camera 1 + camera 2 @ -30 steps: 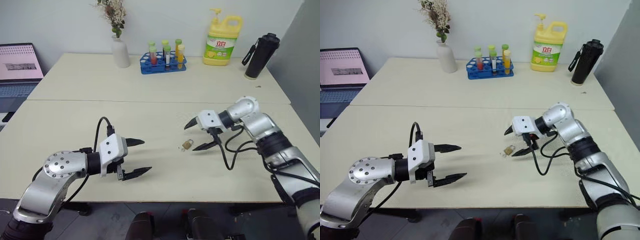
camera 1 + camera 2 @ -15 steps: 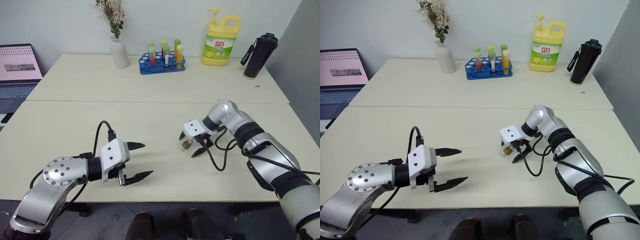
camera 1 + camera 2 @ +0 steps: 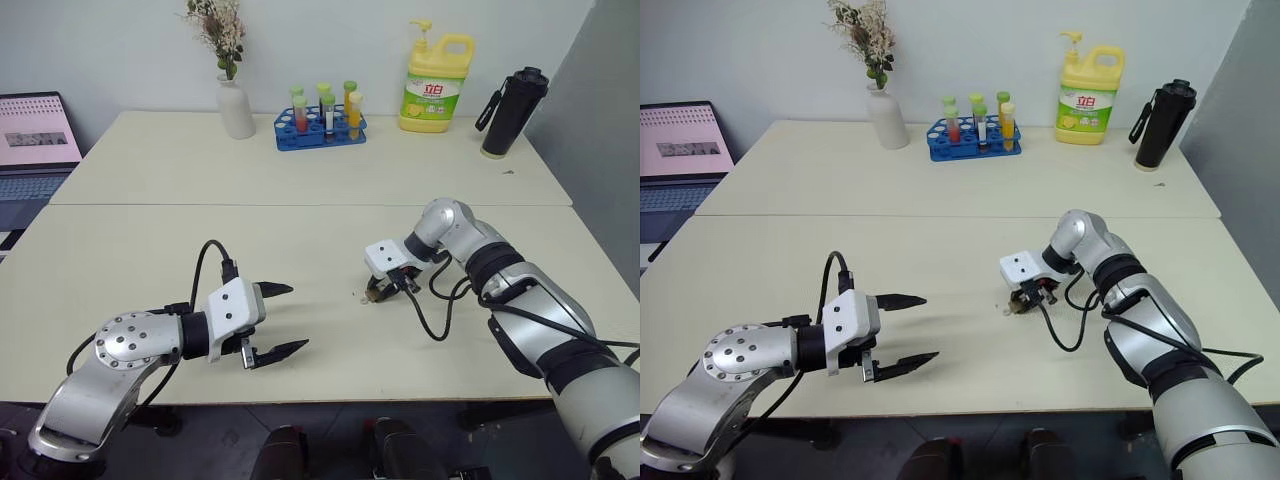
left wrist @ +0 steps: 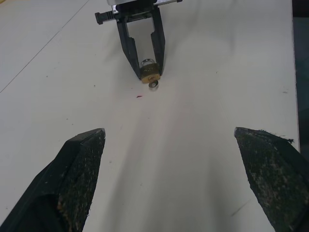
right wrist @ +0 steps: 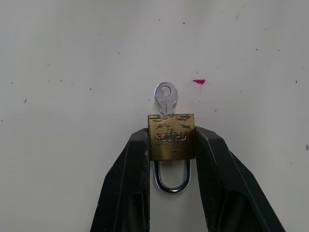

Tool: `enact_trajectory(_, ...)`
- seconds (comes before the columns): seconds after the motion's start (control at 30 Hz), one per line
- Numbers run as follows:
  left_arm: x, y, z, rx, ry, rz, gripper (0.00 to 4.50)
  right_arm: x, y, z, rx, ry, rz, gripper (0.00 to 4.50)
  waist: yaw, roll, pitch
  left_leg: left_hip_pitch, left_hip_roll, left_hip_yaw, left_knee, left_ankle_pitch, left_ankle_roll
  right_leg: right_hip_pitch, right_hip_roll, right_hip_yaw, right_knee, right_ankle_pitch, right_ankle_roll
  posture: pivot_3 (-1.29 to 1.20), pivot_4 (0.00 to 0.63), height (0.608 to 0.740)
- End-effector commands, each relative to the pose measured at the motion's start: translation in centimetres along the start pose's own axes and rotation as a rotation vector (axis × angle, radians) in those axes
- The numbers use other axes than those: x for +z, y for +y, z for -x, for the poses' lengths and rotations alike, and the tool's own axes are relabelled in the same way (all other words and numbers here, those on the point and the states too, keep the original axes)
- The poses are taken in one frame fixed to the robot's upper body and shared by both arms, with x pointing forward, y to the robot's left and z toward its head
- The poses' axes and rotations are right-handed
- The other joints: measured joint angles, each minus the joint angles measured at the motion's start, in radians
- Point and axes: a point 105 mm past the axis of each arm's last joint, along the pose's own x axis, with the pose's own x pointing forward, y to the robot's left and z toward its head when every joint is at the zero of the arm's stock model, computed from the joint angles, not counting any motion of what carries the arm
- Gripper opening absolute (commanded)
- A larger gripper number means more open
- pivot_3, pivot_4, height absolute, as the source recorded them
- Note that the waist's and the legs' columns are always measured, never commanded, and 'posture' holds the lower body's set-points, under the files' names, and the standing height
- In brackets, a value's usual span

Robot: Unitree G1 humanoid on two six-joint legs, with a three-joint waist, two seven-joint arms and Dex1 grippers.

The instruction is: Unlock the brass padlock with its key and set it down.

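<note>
Your right pincer (image 5: 171,145) has dropped onto the desk (image 3: 150,240) and closed from wide open to pinch the brass padlock (image 5: 171,137) by its sides, the key (image 5: 166,97) protruding at 12 o'clock; left pincer (image 3: 280,320) spread, so turning comes next.

Brass padlock (image 5: 171,137) dull, scuffed metal; key (image 5: 166,96) shiny steel; fingers (image 5: 129,183) matt blk; table (image 3: 150,240) matt.
</note>
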Motion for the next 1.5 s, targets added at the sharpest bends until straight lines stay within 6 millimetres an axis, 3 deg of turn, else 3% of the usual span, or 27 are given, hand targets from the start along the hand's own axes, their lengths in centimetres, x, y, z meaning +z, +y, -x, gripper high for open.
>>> enact_trajectory(0.03,0.5,0.0,-0.2,-0.002,-0.022,-0.036,4.50,1.1,-1.9,2.1,-0.176,-0.113,-0.085,0.91,0.000,0.000,0.000,-0.001,0.000,0.000,0.000,0.000,0.000,-0.001,0.000,0.000,0.000,0.000,0.000,0.00,0.150,0.740)
enact_trajectory(0.13,0.3,0.1,-0.3,-0.010,-0.021,-0.041,4.50,1.7,-0.8,3.5,-0.252,-0.200,-0.154,0.91,0.008,0.001,0.000,-0.004,0.000,-0.003,0.000,0.000,0.000,-0.002,-0.001,0.000,0.000,0.000,0.000,0.00,0.150,0.740)
enact_trajectory(0.33,0.3,0.3,-0.9,-0.037,-0.038,-0.041,4.50,1.6,2.1,3.4,-0.414,-0.214,-0.292,0.91,0.008,0.001,0.001,-0.008,-0.001,-0.005,-0.001,0.000,0.000,-0.003,-0.002,-0.001,-0.002,0.000,0.000,0.00,0.150,0.740)
enact_trajectory(0.63,0.2,0.5,-1.3,-0.067,-0.045,-0.053,4.50,1.2,2.4,1.6,-0.528,-0.210,-0.367,0.91,-0.001,0.001,0.001,-0.006,-0.001,-0.002,0.000,0.000,0.000,-0.003,0.002,0.000,-0.002,-0.002,0.004,0.00,0.150,0.740)
enact_trajectory(0.9,0.2,0.5,-1.6,-0.076,-0.055,-0.048,4.50,0.7,2.8,0.8,-0.538,-0.205,-0.392,3.50,0.000,0.001,0.001,-0.006,-0.001,-0.002,0.000,0.000,0.000,-0.003,0.002,0.000,-0.003,-0.002,0.003,0.00,0.150,0.740)
enact_trajectory(1.0,0.1,0.6,-1.6,-0.079,-0.056,-0.037,4.50,1.8,2.9,3.0,-0.560,-0.259,-0.389,4.49,0.000,0.001,0.001,-0.006,-0.001,-0.002,0.000,0.000,0.000,-0.003,0.002,0.000,-0.003,-0.002,0.003,0.00,0.150,0.740)
enact_trajectory(1.1,0.1,1.1,-1.5,-0.062,-0.061,-0.024,4.50,2.4,3.8,4.9,-0.554,-0.331,-0.463,4.49,0.002,0.001,0.001,-0.006,-0.001,-0.002,0.000,0.000,0.000,-0.003,0.002,-0.001,-0.003,-0.002,0.003,0.00,0.150,0.740)
enact_trajectory(1.27,0.2,1.1,-1.7,-0.061,-0.065,-0.024,4.50,1.5,3.3,4.3,-0.668,-0.378,-0.620,4.49,0.001,0.000,0.000,-0.006,0.000,-0.003,0.000,0.000,0.000,-0.003,0.001,0.000,-0.003,-0.002,0.004,0.00,0.150,0.740)
enact_trajectory(1.5,0.0,1.4,-1.4,-0.060,-0.050,-0.030,4.50,1.7,3.5,1.9,-0.748,-0.440,-0.717,4.49,0.000,0.000,0.000,-0.007,-0.001,-0.003,-0.001,0.000,0.000,-0.003,0.002,0.001,-0.003,-0.003,0.004,0.00,0.150,0.740)
